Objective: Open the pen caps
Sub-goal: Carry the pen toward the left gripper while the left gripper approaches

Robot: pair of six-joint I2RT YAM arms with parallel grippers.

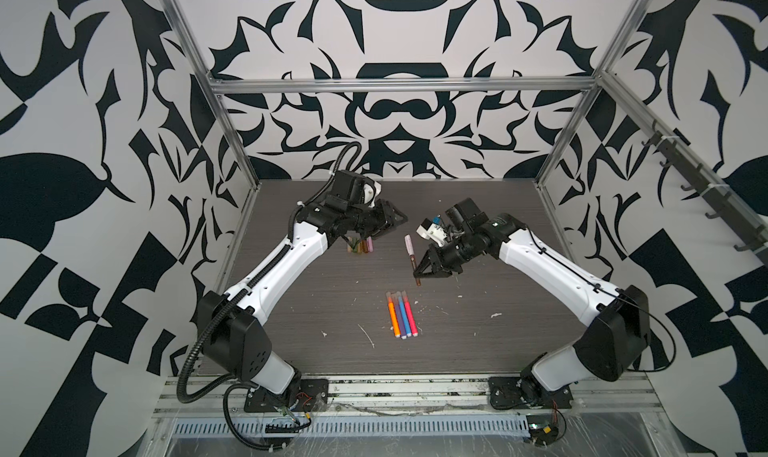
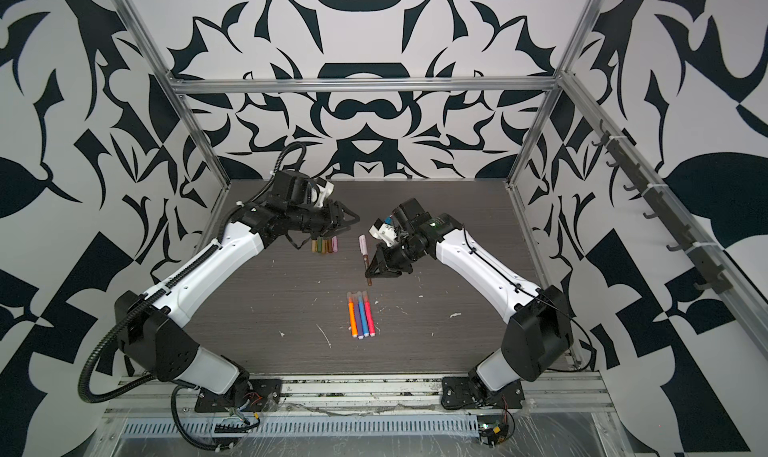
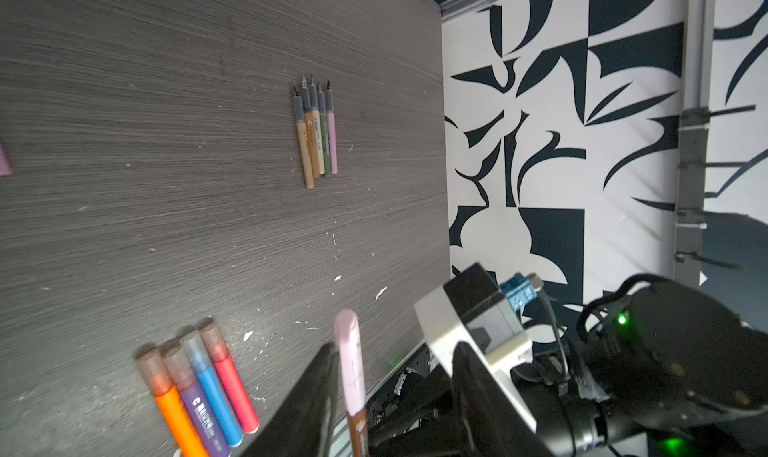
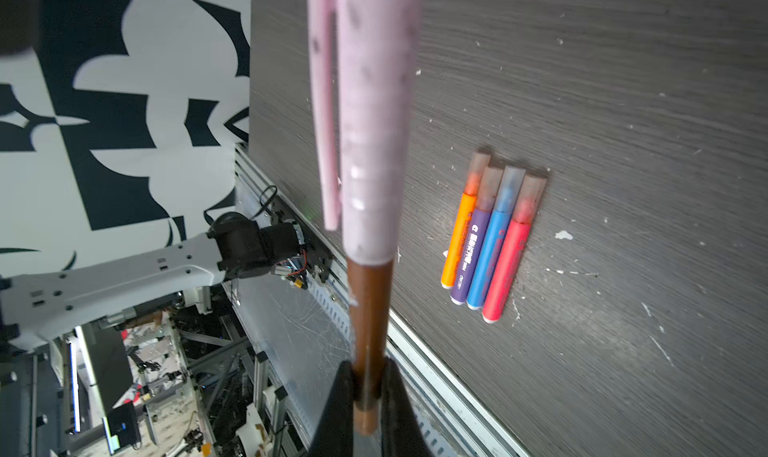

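My right gripper (image 1: 417, 273) (image 2: 368, 274) (image 4: 368, 367) is shut on the barrel of a thin brown pen (image 4: 368, 309), held above the table with its pink cap (image 1: 408, 245) (image 2: 363, 243) (image 4: 374, 122) on. My left gripper (image 1: 402, 219) (image 2: 355, 218) (image 3: 395, 351) is open, level with that cap. In the left wrist view the pink cap (image 3: 349, 363) stands between the two fingers, close beside one. Whether it touches, I cannot tell. Several loose pen caps (image 1: 359, 247) (image 2: 325, 245) lie in a row under the left arm.
Four thick pens (image 1: 401, 315) (image 2: 360, 314) (image 3: 199, 392) (image 4: 490, 234), orange, purple, blue and red, lie side by side mid-table with translucent caps on. Several thin uncapped pens (image 3: 316, 135) lie together near the right wall. White flecks dot the dark wood tabletop (image 1: 311, 301).
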